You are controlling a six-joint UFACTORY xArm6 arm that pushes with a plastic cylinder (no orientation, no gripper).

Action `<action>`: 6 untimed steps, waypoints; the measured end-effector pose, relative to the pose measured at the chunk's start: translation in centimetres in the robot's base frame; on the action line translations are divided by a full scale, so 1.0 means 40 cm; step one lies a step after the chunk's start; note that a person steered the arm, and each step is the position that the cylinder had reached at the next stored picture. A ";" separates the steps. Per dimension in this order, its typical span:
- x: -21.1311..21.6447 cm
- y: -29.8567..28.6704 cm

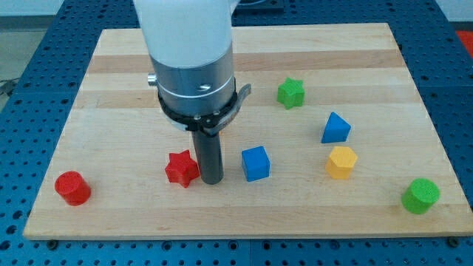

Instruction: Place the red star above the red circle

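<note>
While no writing shows, my tip [212, 180] seemingly touches the red star [182, 169]; red circle [72, 188] well left.

A pale wooden tabletop [244, 59] lies on a blue perforated base [458, 89]. My tip [212, 181] stands on the tabletop just right of the red star-shaped block [182, 169], touching it or nearly so; the exact contact cannot be told. The red cylindrical circle block [72, 188] sits well apart toward the view's left, slightly lower than the star. Just right of my tip is a blue cube block [256, 163]. Farther right stand a yellow hexagonal block [342, 162] and, above it, a blue triangular block [335, 128]. A green star-shaped block [291, 93] lies higher up, and a green cylindrical block [421, 196] sits near the lower right corner.
</note>
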State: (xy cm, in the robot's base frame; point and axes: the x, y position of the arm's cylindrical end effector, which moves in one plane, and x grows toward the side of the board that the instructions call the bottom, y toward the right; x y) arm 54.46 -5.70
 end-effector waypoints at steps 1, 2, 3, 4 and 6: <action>0.000 -0.050; 0.000 -0.083; -0.002 -0.126; -0.002 -0.186; 0.000 -0.245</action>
State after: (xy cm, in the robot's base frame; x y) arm 54.47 -15.51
